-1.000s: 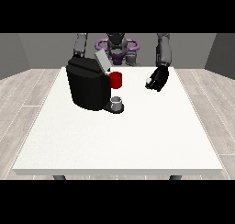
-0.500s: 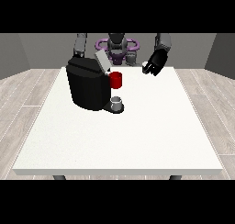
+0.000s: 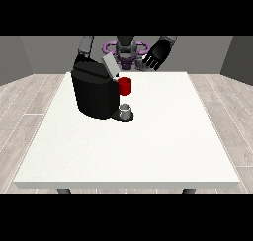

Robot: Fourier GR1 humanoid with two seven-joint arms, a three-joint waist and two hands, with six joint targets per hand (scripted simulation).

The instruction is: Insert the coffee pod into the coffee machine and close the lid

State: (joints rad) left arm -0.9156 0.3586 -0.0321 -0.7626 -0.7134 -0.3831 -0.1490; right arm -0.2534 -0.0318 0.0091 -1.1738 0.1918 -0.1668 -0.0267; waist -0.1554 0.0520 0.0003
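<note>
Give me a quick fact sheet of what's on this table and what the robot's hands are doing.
table: large white top, robot behind its far edge
coffee machine: black, on the table's far part at the view's left, lid tilted up
red thing at the machine: on its front
grey thing: on the machine's base, below the red thing; not the pod
hand at the view's right: raised above the far edge, fingers spread, holding the coffee pod
other hand: hidden behind the machine
</note>
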